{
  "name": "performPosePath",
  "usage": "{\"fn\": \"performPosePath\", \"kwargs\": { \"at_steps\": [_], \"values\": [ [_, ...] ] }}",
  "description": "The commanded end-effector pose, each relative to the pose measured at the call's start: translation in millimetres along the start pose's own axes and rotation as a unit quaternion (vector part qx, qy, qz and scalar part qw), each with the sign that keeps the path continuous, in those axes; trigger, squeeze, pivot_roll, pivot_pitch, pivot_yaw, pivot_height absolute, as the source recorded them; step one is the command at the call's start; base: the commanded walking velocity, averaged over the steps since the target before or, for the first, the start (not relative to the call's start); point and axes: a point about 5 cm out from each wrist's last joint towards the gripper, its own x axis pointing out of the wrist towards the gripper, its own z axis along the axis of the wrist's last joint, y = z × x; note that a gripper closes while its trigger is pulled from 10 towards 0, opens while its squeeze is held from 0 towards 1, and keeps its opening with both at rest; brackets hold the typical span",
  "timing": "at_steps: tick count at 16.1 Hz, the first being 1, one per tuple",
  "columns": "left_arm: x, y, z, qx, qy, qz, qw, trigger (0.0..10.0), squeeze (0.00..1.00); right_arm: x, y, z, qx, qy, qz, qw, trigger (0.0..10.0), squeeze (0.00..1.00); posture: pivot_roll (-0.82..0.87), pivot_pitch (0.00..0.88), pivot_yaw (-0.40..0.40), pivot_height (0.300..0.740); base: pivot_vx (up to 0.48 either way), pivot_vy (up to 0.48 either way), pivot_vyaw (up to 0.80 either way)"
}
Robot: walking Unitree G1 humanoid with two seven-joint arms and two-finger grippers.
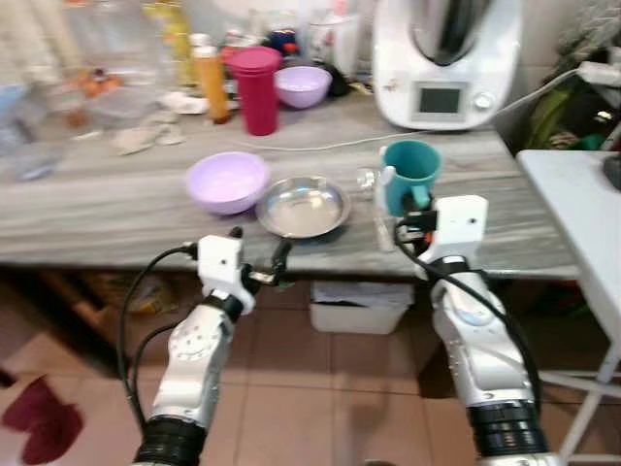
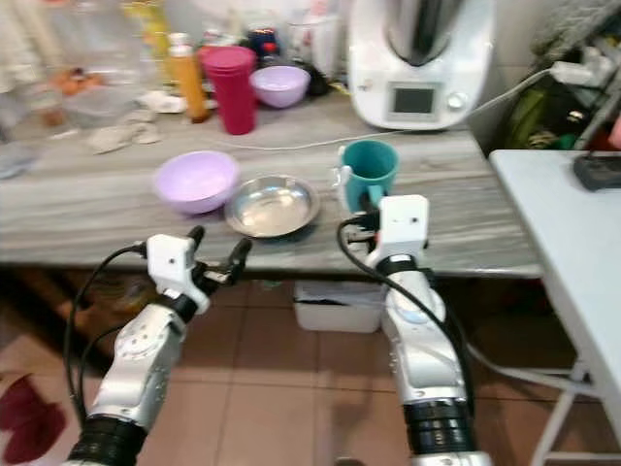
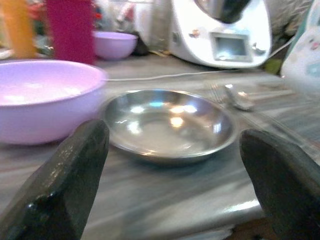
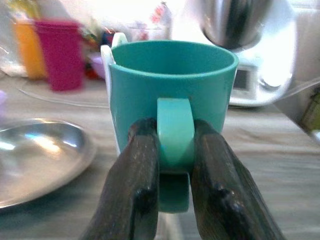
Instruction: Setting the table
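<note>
A humanoid robot stands at the near edge of a long grey wooden table (image 1: 107, 209), both silver arms raised toward it. Nearest on the left, the left gripper (image 1: 260, 260) hovers just short of the table edge with its black fingers spread wide and holding nothing, aimed at a shallow steel bowl (image 1: 303, 205). On the right, the right gripper (image 4: 174, 150) has its two fingers pinched tight on the handle of a teal mug (image 1: 411, 173), which is held upright above the table near its front edge, just right of the steel bowl. A white object sits against the mug's left side, too blurred to identify. A lilac bowl (image 1: 227, 181) rests touching or almost touching the steel bowl's left rim, and a fork and spoon (image 3: 232, 96) lie just right of the steel bowl. Farther back stand a magenta tumbler (image 1: 257, 88), an orange bottle (image 1: 211, 78), a second lilac bowl (image 1: 303, 84) and a large white kitchen machine (image 1: 444, 60), amid blurred clutter. To move the mug well, the grip on the handle looks narrow, so a straight, slow move keeping the mug level seems wise, steering clear of the steel bowl and the cutlery.
</note>
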Motion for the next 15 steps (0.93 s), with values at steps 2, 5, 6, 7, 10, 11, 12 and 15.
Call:
{"fn": "performPosePath", "kwargs": {
  "at_steps": [2, 5, 6, 7, 10, 11, 12, 15],
  "values": [
    [-0.5, 1.6, 1.1, 0.006, 0.001, -0.002, 1.0, 10.0, 0.0, 3.0, 0.9, 8.3, 0.007, -0.016, -0.002, 1.0, 10.0, 0.0, -0.23, 0.073, 0.012, 0.74, 0.33, 0.0, 0.0],
    [-0.8, 2.1, 1.0, 0.006, 0.002, -0.001, 1.0, 10.0, 0.0, 3.0, 1.7, 8.1, 0.007, -0.016, -0.002, 1.0, 10.0, 0.0, -0.23, 0.074, 0.013, 0.74, 0.328, 0.0, 0.0],
    [-1.0, 2.4, 1.1, 0.006, 0.002, -0.001, 1.0, 10.0, 0.0, 2.8, 2.4, 8.2, 0.006, -0.017, -0.001, 1.0, 10.0, 0.0, -0.23, 0.074, 0.013, 0.74, 0.33, 0.0, 0.0],
    [-0.9, 2.0, 1.3, 0.006, 0.001, -0.002, 1.0, 10.0, 0.0, 2.8, 2.2, 8.6, 0.006, -0.017, -0.001, 1.0, 10.0, 0.0, -0.23, 0.074, 0.012, 0.74, 0.334, 0.0, 0.0],
    [-0.8, 1.0, 3.0, 0.005, -0.001, -0.002, 1.0, 10.0, 0.0, 2.4, 1.1, 8.7, 0.005, -0.018, -0.003, 1.0, 10.0, 0.0, -0.23, 0.076, 0.013, 0.74, 0.33, 0.0, 0.0],
    [-1.5, 1.9, 4.4, 0.005, -0.003, -0.001, 1.0, 10.0, 0.0, 2.0, 1.5, 8.8, 0.004, -0.019, -0.003, 1.0, 10.0, 0.0, -0.23, 0.077, 0.013, 0.74, 0.326, 0.0, 0.0],
    [-2.4, 3.2, 5.4, 0.006, -0.004, 0.0, 1.0, 10.0, 0.0, 2.0, 1.3, 8.9, 0.003, -0.019, -0.003, 1.0, 10.0, 0.0, -0.23, 0.078, 0.015, 0.74, 0.334, 0.0, 0.0],
    [-5.5, 7.2, 7.8, 0.013, -0.006, 0.002, 1.0, 10.0, 0.0, 1.9, 0.6, 9.4, 0.002, -0.02, -0.003, 1.0, 10.0, 0.0, -0.23, 0.079, 0.014, 0.74, 0.325, 0.0, 0.0]
  ]
}}
